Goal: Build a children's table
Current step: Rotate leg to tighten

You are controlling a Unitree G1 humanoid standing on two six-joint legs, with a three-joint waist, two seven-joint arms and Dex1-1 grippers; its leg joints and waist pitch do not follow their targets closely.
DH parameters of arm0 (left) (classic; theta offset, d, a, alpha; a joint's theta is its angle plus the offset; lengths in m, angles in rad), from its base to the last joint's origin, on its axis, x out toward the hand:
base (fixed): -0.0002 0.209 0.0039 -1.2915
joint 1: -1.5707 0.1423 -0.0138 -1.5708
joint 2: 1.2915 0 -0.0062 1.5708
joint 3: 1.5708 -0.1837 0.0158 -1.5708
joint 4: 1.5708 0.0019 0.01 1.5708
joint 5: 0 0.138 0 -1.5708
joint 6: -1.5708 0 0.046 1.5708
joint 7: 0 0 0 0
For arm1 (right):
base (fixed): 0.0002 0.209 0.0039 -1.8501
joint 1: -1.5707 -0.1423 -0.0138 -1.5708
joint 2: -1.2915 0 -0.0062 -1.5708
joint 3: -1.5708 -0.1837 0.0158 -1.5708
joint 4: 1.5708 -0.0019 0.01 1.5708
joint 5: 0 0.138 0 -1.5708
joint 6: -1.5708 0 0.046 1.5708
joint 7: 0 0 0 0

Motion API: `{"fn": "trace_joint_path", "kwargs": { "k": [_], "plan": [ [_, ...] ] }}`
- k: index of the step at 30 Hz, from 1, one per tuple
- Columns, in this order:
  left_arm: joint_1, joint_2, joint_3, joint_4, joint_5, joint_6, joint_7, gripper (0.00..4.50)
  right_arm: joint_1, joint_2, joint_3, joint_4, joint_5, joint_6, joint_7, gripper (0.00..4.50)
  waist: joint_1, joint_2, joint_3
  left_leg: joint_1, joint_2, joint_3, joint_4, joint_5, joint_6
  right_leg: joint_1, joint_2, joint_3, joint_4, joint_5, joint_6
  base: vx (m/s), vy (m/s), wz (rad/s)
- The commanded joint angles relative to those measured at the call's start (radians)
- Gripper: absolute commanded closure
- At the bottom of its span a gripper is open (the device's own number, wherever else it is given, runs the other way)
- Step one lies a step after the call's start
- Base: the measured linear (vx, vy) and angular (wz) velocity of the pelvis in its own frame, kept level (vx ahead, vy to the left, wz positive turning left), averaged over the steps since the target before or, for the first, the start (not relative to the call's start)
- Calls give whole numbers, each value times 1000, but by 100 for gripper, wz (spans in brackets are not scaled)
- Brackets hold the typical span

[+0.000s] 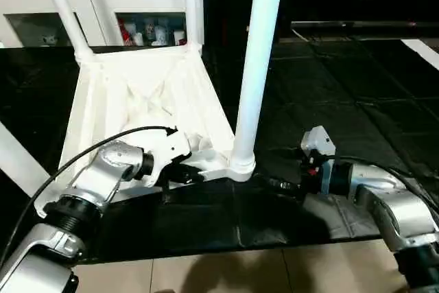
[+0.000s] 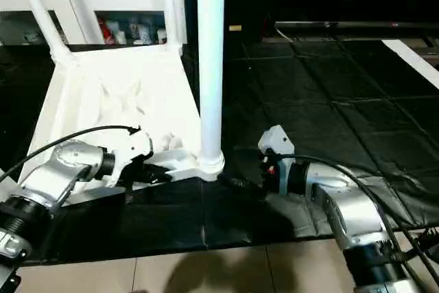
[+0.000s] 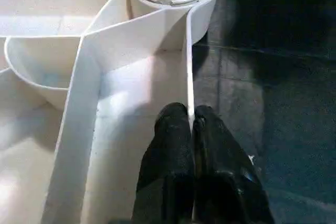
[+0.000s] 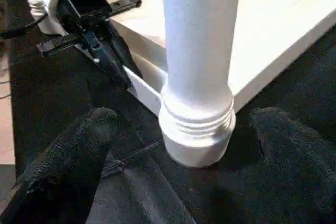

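Your left hand is pinching the tabletop's rim; your right hand is standing wide open beside the near leg.

The white tabletop (image 1: 137, 94) is lying upside down on the black-covered work table (image 1: 343, 87), legs pointing up. Your left hand (image 3: 190, 124) is clamping the thin rim wall just beside the near corner socket (image 4: 197, 140), where the leg (image 1: 257, 53) is standing upright. Your right hand (image 4: 184, 129) is holding nothing, its fingers (image 4: 79, 145) flanking that socket without touching it.
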Motion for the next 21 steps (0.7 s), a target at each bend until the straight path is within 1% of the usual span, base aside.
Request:
{"fn": "trace_joint_path", "kwargs": {
  "k": [1, 2, 3, 4, 5, 6, 8, 9, 10, 11, 12, 13, 14, 16, 19, 21],
  "plan": [
    [-16, -9, -41, 0, -3, -47, -81, 443, -37, 6, -1, 31, 12, -30, 29, 0, 4, -2, -68, -1, 23, -6, -62, -168, 43, 60, -71, 56, -79, -249, -167, 0, 0, 0],
    [-19, -10, -47, 7, 0, -56, -92, 443, -47, 8, 1, 44, 10, -38, 35, 0, 5, -1, -68, 2, 24, -5, -61, -172, 44, 57, -71, 57, -79, -253, -170, 0, 0, 0],
    [-30, -10, -67, 29, 23, -93, -110, 443, -74, 4, 19, 81, 0, -39, 69, 0, 10, -1, -69, 3, 24, -4, -61, -169, 46, 57, -71, 57, -79, -249, -173, 0, 0, 0],
    [-30, -10, -67, 30, 24, -94, -111, 443, -76, 4, 20, 83, -1, -40, 69, 0, 11, 0, -69, 4, 25, -4, -61, -173, 46, 56, -71, 57, -79, -250, -175, 0, 0, 0],
    [-40, -12, -77, 47, 36, -109, -120, 443, -97, 8, 27, 116, -15, -64, 76, 0, 17, 1, -69, 6, 26, -3, -62, -173, 43, 56, -71, 57, -78, -249, -175, 0, 0, 0],
    [-46, -13, -83, 53, 41, -120, -129, 443, -108, 11, 32, 132, -14, -69, 94, 0, 22, 0, -69, 8, 27, -3, -61, -177, 39, 55, -72, 58, -77, -250, -177, 0, 0, 0],
    [-57, -18, -92, 61, 48, -129, -145, 443, -135, 19, 51, 174, -26, -94, 126, 0, 26, 1, -69, 5, 28, -4, -62, -174, 35, 57, -73, 58, -74, -239, -180, 0, 0, 0],
    [-62, -21, -94, 67, 52, -135, -153, 443, -151, 27, 56, 199, -33, -106, 138, 0, 28, 2, -71, 6, 29, -4, -61, -174, 35, 57, -74, 57, -73, -234, -183, 0, 0, 0],
    [-66, -24, -94, 71, 55, -139, -157, 443, -161, 32, 59, 215, -37, -114, 142, 0, 29, 1, -72, 5, 29, -4, -61, -166, 35, 57, -74, 57, -69, -214, -189, 0, 0, 0],
    [-66, -24, -94, 71, 55, -139, -157, 448, -161, 32, 59, 215, -37, -114, 142, 17, 31, 1, -73, 4, 29, -3, -60, -160, 35, 58, -73, 58, -68, -200, -191, 0, 0, 0],
    [-76, -30, -93, 89, 61, -153, -162, 450, -183, 41, 66, 254, -43, -125, 163, 28, 34, 0, -73, 3, 28, -3, -60, -150, 38, 58, -72, 58, -66, -188, -195, 0, 0, 0],
    [-81, -31, -94, 95, 64, -159, -165, 450, -193, 44, 70, 269, -45, -128, 173, 28, 36, 0, -74, 3, 27, -3, -58, -149, 39, 59, -73, 57, -66, -186, -197, 0, 0, 0],
    [-88, -34, -96, 108, 67, -167, -170, 450, -215, 49, 77, 303, -48, -134, 193, 38, 40, 0, -73, 2, 28, -3, -59, -153, 37, 59, -74, 57, -67, -197, -196, 0, 0, 0],
    [-89, -34, -97, 111, 68, -169, -172, 450, -222, 50, 80, 313, -49, -135, 199, 59, 43, 0, -73, 4, 29, -3, -59, -161, 36, 58, -74, 57, -68, -212, -191, 0, 0, 0],
    [-94, -38, -98, 125, 74, -178, -177, 450, -246, 55, 86, 364, -59, -153, 223, 82, 44, 1, -74, 4, 31, -4, -59, -158, 33, 58, -75, 57, -65, -202, -194, 0, 0, 0],
    [-99, -39, -97, 137, 79, -187, -179, 450, -258, 59, 87, 393, -67, -167, 239, 103, 45, -1, -74, 2, 29, -3, -59, -162, 34, 59, -74, 57, -66, -204, -194, 0, 0, 0]
  ]
}}
